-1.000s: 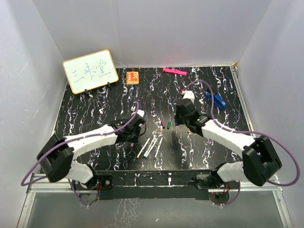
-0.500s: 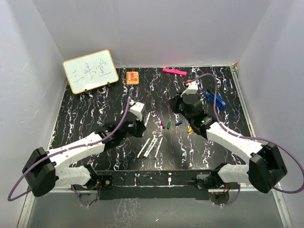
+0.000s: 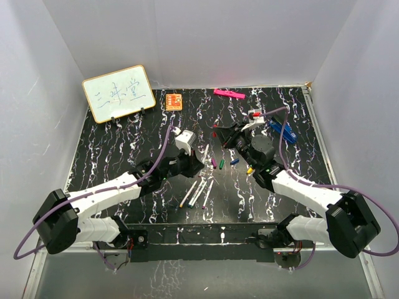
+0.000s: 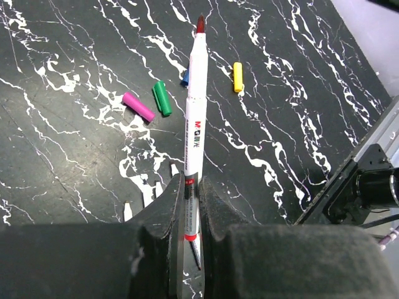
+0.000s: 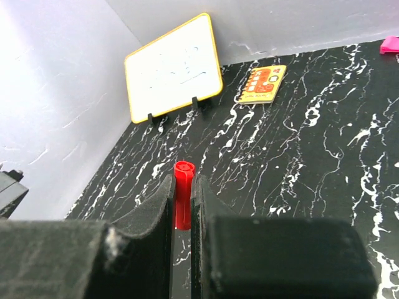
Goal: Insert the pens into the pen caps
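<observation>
My left gripper (image 3: 199, 163) (image 4: 188, 187) is shut on the lower barrel of a red-tipped white pen (image 3: 205, 153) (image 4: 194, 112), held above the table with its tip pointing away. My right gripper (image 3: 219, 132) (image 5: 182, 187) is shut on the red cap (image 3: 214, 132) (image 5: 182, 198), raised, a short gap beyond the pen's tip. The purple cap (image 3: 214, 163) (image 4: 138, 106), green cap (image 3: 221, 164) (image 4: 162, 98), blue cap (image 3: 234, 162) (image 4: 184, 77) and yellow cap (image 3: 249, 169) (image 4: 237, 76) lie on the table below. The other pens (image 3: 197, 193) lie in a loose group near the front.
A whiteboard (image 3: 118, 93) (image 5: 173, 67) stands at the back left. An orange card (image 3: 174, 101) (image 5: 264, 84) and a flat pink bar (image 3: 228, 94) lie at the back. Blue clip-like pieces (image 3: 283, 131) lie at the right. White walls enclose the black marbled table (image 3: 112, 149).
My left gripper has taken the red-tipped pen and lifted it right and forward. My right gripper has risen and swung left with the red cap, toward the pen's tip.
</observation>
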`<state>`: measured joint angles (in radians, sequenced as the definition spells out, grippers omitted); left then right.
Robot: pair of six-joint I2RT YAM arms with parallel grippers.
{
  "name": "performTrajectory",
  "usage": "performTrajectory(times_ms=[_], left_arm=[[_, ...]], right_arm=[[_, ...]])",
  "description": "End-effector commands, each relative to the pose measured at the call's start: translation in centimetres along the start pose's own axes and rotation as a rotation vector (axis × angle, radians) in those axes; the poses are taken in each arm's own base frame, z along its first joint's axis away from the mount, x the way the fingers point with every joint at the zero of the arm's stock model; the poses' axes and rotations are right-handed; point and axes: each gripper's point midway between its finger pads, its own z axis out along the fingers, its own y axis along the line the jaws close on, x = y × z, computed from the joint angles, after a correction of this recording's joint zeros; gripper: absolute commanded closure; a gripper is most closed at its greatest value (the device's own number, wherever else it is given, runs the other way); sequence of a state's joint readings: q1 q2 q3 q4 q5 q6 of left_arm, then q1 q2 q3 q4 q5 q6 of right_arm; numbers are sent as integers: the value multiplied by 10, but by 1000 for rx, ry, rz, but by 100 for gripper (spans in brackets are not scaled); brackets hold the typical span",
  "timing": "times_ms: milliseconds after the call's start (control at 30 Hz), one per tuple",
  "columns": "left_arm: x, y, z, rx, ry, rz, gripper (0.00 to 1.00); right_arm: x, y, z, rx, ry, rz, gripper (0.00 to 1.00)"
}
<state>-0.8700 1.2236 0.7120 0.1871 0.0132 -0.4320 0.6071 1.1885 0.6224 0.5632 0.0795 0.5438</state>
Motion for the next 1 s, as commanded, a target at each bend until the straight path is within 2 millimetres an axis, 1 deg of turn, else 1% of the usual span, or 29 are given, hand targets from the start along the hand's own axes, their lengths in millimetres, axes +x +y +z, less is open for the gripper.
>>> performTrajectory(times_ms=[0,167,267,333,567,733,967], left_arm=[[-17,-16,-2,63,-50,-27,100],[-17,-21,0,89,-52,-42,100],[-18,-25,1,109,-57,-46,100],[-16,-25,3,111,-45,-44,100],[-5,-24,8,117,-12,-57,100],[-6,-22,8,106,-20,-54,100],[-10,-19,6,90,-44,-53,100]], right_arm=[[-12,18,1,-84,-66,55,100],[-5,12,-2,-73,-64,81,100],[-4,8,-3,-59,-72,84,100],[-5,8,-4,-56,-77,87,100],[-8,7,-4,-52,-94,109,100],[-8,9,-4,-59,-90,111,100],[0,8,-6,-62,-65,123,100]])
